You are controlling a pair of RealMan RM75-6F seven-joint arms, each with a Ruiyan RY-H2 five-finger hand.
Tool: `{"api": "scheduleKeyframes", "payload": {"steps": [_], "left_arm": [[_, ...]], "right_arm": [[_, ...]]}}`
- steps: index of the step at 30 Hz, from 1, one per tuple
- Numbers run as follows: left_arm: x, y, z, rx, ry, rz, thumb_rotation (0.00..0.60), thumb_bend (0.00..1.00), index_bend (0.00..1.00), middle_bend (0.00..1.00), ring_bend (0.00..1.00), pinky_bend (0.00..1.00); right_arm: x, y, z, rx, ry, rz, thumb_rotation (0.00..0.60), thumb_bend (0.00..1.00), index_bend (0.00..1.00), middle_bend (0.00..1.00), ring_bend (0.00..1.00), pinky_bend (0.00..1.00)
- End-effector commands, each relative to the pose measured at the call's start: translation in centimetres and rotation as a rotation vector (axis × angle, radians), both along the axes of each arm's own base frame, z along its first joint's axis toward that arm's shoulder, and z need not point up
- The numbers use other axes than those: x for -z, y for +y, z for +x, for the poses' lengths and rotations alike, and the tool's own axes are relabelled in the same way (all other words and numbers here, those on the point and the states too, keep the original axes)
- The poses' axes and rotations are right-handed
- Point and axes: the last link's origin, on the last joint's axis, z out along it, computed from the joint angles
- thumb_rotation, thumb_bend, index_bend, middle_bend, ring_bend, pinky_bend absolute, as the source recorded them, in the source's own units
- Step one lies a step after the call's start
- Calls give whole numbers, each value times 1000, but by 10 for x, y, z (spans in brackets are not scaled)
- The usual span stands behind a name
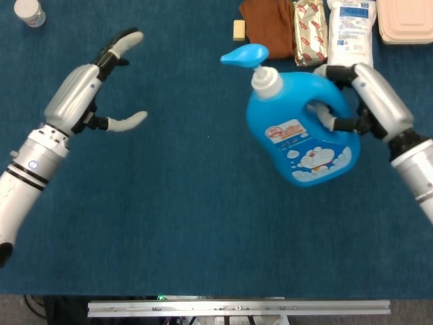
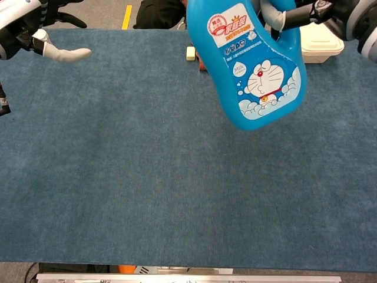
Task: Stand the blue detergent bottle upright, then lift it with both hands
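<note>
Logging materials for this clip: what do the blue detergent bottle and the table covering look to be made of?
The blue detergent bottle, held by its handle in the right hand, looks like moulded plastic: smooth, slightly glossy, with a printed cartoon label and a lighter blue pump nozzle. The table covering looks like blue carpet or felt: matte, with a fine fuzzy weave, though which fibre cannot be told.

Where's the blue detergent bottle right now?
The blue detergent bottle hangs off the table at right of the head view, held by its handle in the right hand, just below the white pouch.
</note>
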Motion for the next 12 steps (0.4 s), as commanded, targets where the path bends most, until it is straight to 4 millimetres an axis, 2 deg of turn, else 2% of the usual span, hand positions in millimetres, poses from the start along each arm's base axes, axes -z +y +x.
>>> {"api": "scheduleKeyframes", "payload": {"steps": [1, 12], "left_arm": [[-2, -3, -9, -1, 71, 14, 600, 246, 46, 0, 0, 199], [-5, -7, -8, -6, 72, 16, 600, 246, 62, 0, 0, 199]], "right_arm": [[-4, 2, -6, 7, 0, -8, 600, 588, 596, 533, 477, 596], [-12, 7, -10, 3, 3, -22, 600, 588, 596, 533, 477, 596]]}}
